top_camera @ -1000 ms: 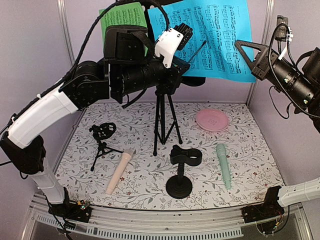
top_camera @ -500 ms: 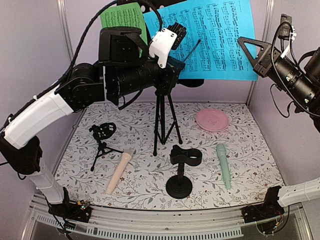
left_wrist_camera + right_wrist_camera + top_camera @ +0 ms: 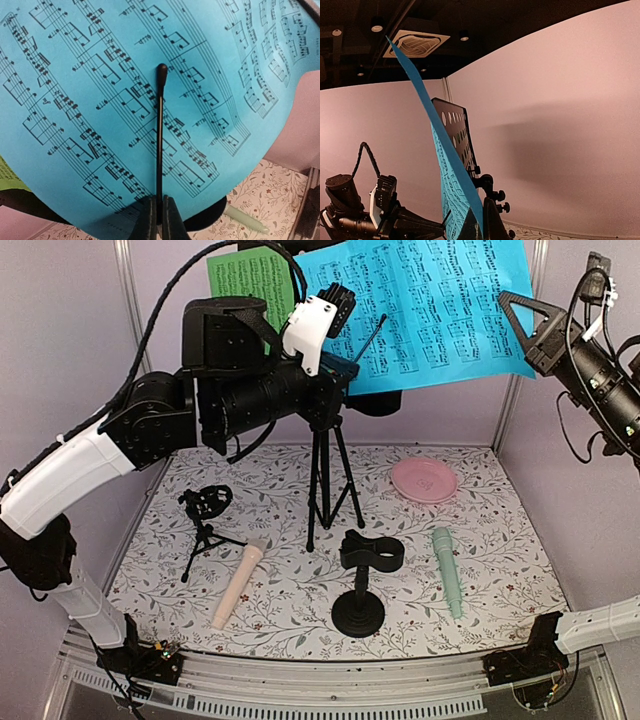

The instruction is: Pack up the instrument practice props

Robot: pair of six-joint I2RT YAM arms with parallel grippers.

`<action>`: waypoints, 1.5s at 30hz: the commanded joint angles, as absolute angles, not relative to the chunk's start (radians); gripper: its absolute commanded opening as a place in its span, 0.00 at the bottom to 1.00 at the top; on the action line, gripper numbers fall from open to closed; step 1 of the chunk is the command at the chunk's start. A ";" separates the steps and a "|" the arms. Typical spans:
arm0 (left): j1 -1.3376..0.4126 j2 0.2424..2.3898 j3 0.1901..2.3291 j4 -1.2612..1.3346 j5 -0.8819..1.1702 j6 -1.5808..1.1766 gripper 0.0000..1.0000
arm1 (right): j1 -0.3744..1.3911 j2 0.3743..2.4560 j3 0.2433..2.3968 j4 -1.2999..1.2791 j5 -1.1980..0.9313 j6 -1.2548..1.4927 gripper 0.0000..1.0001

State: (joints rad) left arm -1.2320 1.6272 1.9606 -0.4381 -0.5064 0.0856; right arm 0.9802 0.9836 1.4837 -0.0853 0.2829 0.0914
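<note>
Left wrist cam is the view that shows the left grasp closest. My left gripper (image 3: 158, 216) is closed on the base of the thin rod (image 3: 160, 145), which runs up across the blue page (image 3: 100, 75) to its ball tip. Same view catches a corner of the green page (image 3: 6, 175) lower left and the end of the mint microphone (image 3: 245, 221) lower right.

Right wrist cam sees the blue page edge-on. It runs down into my right gripper (image 3: 482, 225), which is pinched on its edge. The music stand's (image 3: 454, 131) perforated plate sits just behind the page, and the page leans off it toward the top. My left arm shows lower left (dark, little detail).

Only the overhead shows the layout:
- Left arm is raised, forearm roughly level, wrist at the stand's head.
- Right arm is high on the right, gripper pointing left at the blue page's right edge.
- Blue page is tilted at the stand's top, green page behind it on the left.
- On the surface (image 3: 500, 570): beige microphone (image 3: 238, 585), tripod mic holder (image 3: 205, 510), round-base mic holder (image 3: 365, 580), mint microphone and pink plate (image 3: 424, 480), all apart from each other.

Print: staves and notes on the blue page. The green page's print is too small to read.
</note>
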 commanded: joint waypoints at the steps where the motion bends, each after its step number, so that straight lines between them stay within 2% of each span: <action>1: -1.224 1.606 1.944 -0.433 -0.520 0.065 0.00 | 0.976 0.963 1.531 -0.045 0.340 0.048 0.00; 18: -1.224 1.591 1.925 -0.422 -0.511 0.069 0.00 | 0.976 0.937 1.606 -0.051 0.457 -0.074 0.00; 23: -1.224 1.582 1.918 -0.423 -0.497 0.063 0.02 | 0.976 0.935 1.609 -0.069 0.594 -0.066 0.00; 28: -1.224 1.574 1.914 -0.428 -0.484 0.055 0.13 | 0.976 0.926 1.600 -0.144 0.786 -0.025 0.00; 32: -1.226 1.571 1.917 -0.428 -0.477 0.068 0.23 | 0.977 0.876 1.547 -0.164 0.857 0.035 0.00; 45: -1.226 1.565 1.912 -0.431 -0.456 0.070 0.77 | 0.976 0.856 1.483 -0.376 1.000 0.221 0.00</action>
State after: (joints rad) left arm -1.2312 1.5948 1.9232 -0.4320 -0.4648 0.0723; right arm 0.9802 0.8509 1.5105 -0.2798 0.9363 0.1387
